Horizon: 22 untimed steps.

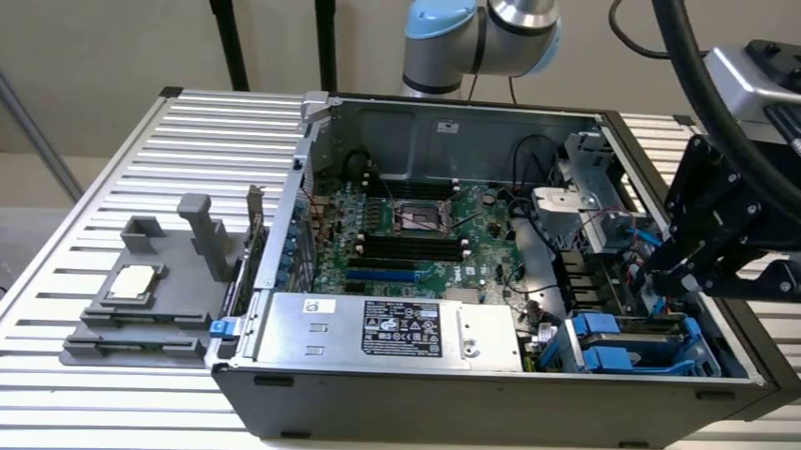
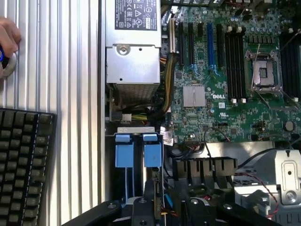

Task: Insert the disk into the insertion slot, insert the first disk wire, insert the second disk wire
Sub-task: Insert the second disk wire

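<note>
The insertion slot [image 1: 632, 345] is a grey-blue bay with bright blue clip tabs in the case's near corner at the exterior view's right. In the wrist view its two blue tabs [image 2: 136, 150] lie side by side just past the gripper. The disk's silver body and white label are hidden, and I cannot tell whether it lies in the bay. My black gripper [image 1: 656, 279] hangs inside the case directly above the bay's far end. Its frame [image 2: 164, 211] shows close over thin coloured wires [image 2: 165, 200]. A bundle of red and blue wires [image 1: 626, 234] runs beside it.
The silver power supply with a black label [image 1: 400, 328] sits next to the bay. The motherboard [image 2: 235, 70] fills the case floor. A grey fixture with upright posts [image 1: 163, 281] stands on the slatted table. A keyboard [image 2: 23, 165] and a person's hand [image 2: 7, 40] are outside the case.
</note>
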Tool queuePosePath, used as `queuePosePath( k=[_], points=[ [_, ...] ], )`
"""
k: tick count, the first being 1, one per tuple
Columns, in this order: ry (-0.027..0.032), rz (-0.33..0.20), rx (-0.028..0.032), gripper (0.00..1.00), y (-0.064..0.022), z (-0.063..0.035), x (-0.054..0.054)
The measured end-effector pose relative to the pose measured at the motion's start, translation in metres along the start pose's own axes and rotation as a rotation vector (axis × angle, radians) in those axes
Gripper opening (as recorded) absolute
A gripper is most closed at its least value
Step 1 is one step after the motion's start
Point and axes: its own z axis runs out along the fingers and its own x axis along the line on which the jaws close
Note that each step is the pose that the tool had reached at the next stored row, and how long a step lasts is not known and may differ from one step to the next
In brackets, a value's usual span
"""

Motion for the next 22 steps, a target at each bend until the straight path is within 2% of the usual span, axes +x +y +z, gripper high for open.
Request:
queuePosePath(
  k=[4, 5, 6, 9, 12, 14, 16, 22],
  points=[
    [0.0018, 0.0, 0.0001, 0.31, 0.0003, 0.0016, -0.012],
    [0.0042, 0.0, 0.0002, 0.31, -0.0003, 0.0019, -0.015],
    [0.0085, 0.001, 0.0004, 0.31, -0.001, 0.0026, -0.017],
    [0.0284, 0.002, 0.0014, 0.31, -0.0038, 0.0051, -0.026],
    [0.054, 0.004, 0.0028, 0.31, -0.0086, 0.007, -0.033],
    [0.0687, 0.005, 0.0034, 0.31, -0.0128, 0.0084, -0.036],
    [0.0754, 0.005, 0.0038, 0.31, -0.0143, 0.0111, -0.037],
    [0.0882, 0.006, 0.0044, 0.31, -0.0147, 0.0162, -0.036]
  ],
)
